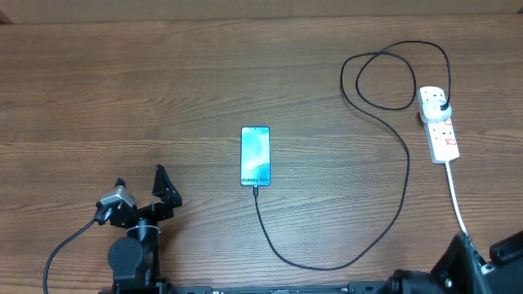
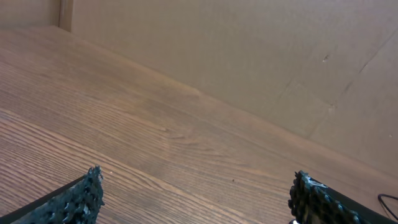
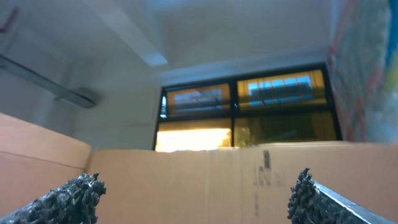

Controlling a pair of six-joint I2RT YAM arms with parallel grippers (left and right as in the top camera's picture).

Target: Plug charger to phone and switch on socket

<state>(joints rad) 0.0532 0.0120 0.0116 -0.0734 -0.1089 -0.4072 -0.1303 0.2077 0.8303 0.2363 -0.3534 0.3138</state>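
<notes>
Tabletop (image 1: pixel 122 90) in overhead view is brown wood-grain laminate, matte, with long horizontal streaks. Phone (image 1: pixel 255 156) lies flat near centre, a slim rectangle, screen up with a light blue gradient. Charger (image 1: pixel 406 175) is a thin black cable. Its tip meets the phone's near short edge, and it sweeps toward the front, bends right, climbs, loops at the far right and ends in a white plug seated in the socket (image 1: pixel 441 135). Socket is a white oblong plastic strip with red markings at the far right, well apart from the phone; switch position is too small to read. Thick white cord (image 1: pixel 456 196) runs from it toward the front edge. Left gripper (image 1: pixel 140 181) sits front left, black, jaws spread, nothing between, arm folded low near the table edge. Right arm (image 1: pixel 474 261) is only a dark mass at the front right corner. Left wrist view: two black, rough-textured fingers (image 2: pixel 78 199) at the bottom corners, wide apart and empty, camera tilted across bare wood grain to a plain tan cardboard wall (image 2: pixel 249 56); a sliver of black cable shows at the right edge. Right wrist view: right gripper (image 3: pixel 199 176) points upward, knobbly black fingers (image 3: pixel 68 199) far apart, holding nothing; behind them a cardboard panel (image 3: pixel 205 180), dark-framed windows (image 3: pixel 242 112) with an orange glow, a pale ceiling, blurry.
</notes>
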